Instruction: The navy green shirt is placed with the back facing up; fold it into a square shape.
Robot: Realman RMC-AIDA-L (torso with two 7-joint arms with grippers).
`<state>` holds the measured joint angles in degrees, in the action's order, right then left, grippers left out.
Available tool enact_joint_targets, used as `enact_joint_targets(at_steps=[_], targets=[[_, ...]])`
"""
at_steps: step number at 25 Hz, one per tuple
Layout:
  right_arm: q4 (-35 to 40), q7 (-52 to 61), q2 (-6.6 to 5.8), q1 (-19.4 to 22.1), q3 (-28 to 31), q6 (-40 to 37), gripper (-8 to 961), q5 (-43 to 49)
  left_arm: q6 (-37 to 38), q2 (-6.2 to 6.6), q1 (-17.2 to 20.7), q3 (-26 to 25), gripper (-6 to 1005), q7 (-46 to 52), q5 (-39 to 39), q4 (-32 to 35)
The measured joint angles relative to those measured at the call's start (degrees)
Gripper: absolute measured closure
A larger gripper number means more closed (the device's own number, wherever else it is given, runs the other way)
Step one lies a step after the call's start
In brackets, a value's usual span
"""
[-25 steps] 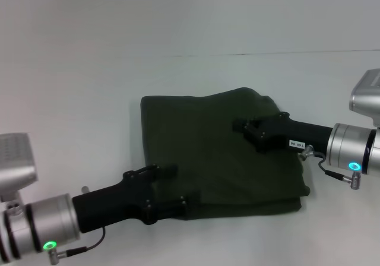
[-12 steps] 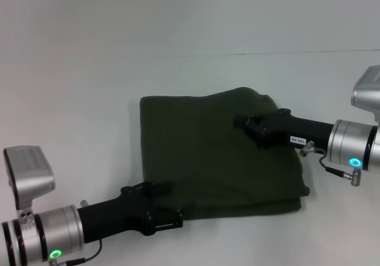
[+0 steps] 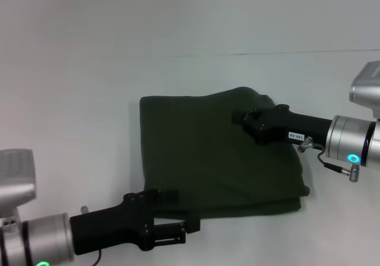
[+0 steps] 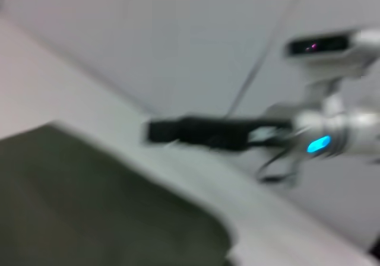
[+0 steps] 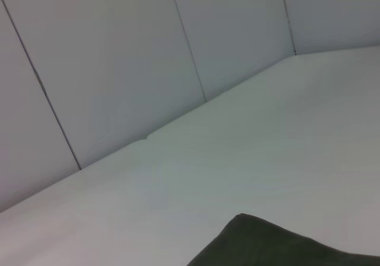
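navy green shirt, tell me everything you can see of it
The navy green shirt is dark olive, plain, soft matte cloth, already folded into a rough square with layered edges showing along its near side. It lies flat on the white table. The right gripper is over its far right part; the left gripper is at its near left corner. The right gripper is holding the shirt; the left gripper's contact can't be confirmed.

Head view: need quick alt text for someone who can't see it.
A navy green shirt, folded into a rough square, lies on a white table. The right gripper is over its far right part; the left gripper is open at its near left corner.
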<state>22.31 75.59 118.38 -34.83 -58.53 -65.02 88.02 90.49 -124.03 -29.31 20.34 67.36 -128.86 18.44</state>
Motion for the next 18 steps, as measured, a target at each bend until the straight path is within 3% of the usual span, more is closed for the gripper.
enact_joint_targets(at_steps=[5, 10, 18], targets=[[0.0, 0.0, -0.05, -0.3, 0.0, 0.1, 862, -0.1, 10.6, 0.10, 0.8, -1.5, 98, 0.1, 0.4, 3.2], [0.3, 1.5, -0.22, 0.0, 0.7, 0.2, 859, -0.1, 9.2, 0.10, 1.5, -6.3, 98, 1.2, 0.5, 3.9], [4.3, 10.2, -3.18, 2.8, 1.5, -5.5, 854, 0.1, 8.7, 0.45, 0.9, -8.0, 99, 3.1, 1.5, 4.1]])
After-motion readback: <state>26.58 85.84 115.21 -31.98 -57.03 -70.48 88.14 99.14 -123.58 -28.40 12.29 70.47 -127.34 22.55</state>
